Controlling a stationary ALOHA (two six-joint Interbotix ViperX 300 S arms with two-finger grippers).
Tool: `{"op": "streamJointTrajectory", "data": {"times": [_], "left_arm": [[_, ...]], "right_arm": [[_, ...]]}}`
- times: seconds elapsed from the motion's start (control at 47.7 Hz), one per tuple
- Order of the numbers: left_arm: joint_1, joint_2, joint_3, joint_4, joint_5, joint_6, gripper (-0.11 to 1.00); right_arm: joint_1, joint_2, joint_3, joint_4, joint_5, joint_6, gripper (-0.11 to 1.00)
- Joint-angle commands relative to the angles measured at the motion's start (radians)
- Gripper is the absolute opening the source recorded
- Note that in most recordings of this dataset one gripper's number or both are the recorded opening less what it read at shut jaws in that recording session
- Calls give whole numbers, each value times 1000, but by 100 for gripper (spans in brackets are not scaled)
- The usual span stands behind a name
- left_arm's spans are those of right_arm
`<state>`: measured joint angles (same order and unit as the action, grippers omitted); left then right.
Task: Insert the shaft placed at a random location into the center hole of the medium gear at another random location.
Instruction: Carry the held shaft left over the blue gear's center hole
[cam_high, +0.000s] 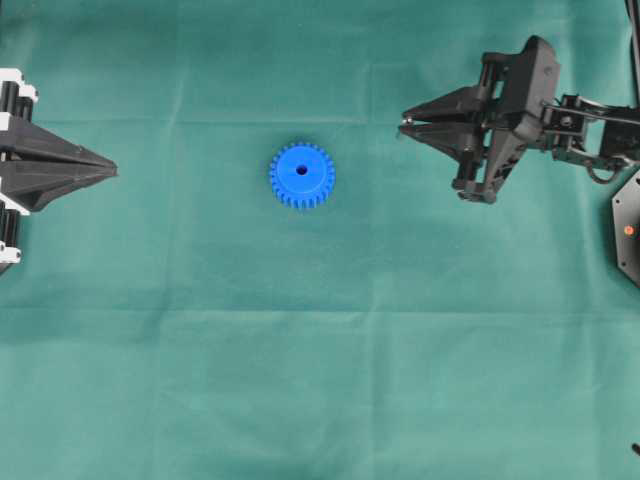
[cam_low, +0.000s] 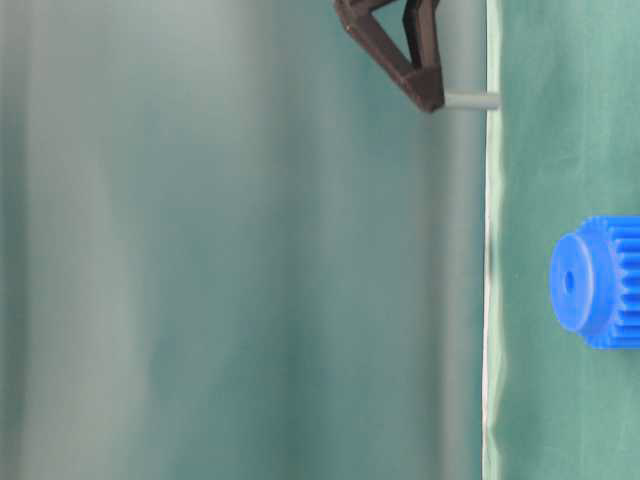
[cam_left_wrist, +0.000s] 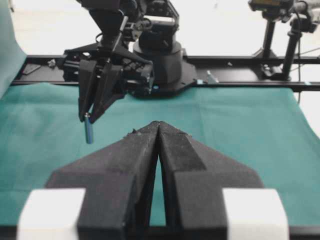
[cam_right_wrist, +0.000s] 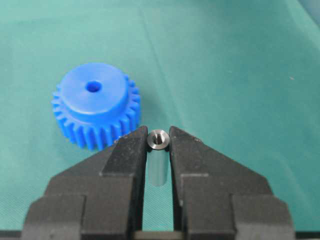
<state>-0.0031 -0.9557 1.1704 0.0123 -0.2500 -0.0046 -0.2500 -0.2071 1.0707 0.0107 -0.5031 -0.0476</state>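
The right tool (cam_right_wrist: 159, 145) pinches the shaft (cam_right_wrist: 159, 139), well apart from the medium gear (cam_right_wrist: 95, 105).

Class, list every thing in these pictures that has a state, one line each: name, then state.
shaft: clamped upright in the right gripper, off the cloth
right gripper: shut on the shaft
left gripper: shut, holding nothing
medium gear: flat on the cloth, hub upward
center hole: empty

You had one gear (cam_high: 302, 175) with one hole (cam_high: 302, 169), one shaft (cam_right_wrist: 159, 139), one cloth (cam_high: 320, 380), and two grippers (cam_high: 404, 126) (cam_high: 112, 171).
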Motion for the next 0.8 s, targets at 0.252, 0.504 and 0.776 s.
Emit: {"op": "streamJointTrajectory", "data": {"times": [0.252,0.504,0.776], "left_arm": [[-2,8,-20,2,-5,-2,0],[-2,8,-18,3,-5,-2,0],[-2,8,-18,2,-5,-2,0]], "right_arm": [[63,109,-156,8,0,-8,14],[95,199,-275,8,28,-8,14],[104,279,-360,9,32,-8,14]]}}
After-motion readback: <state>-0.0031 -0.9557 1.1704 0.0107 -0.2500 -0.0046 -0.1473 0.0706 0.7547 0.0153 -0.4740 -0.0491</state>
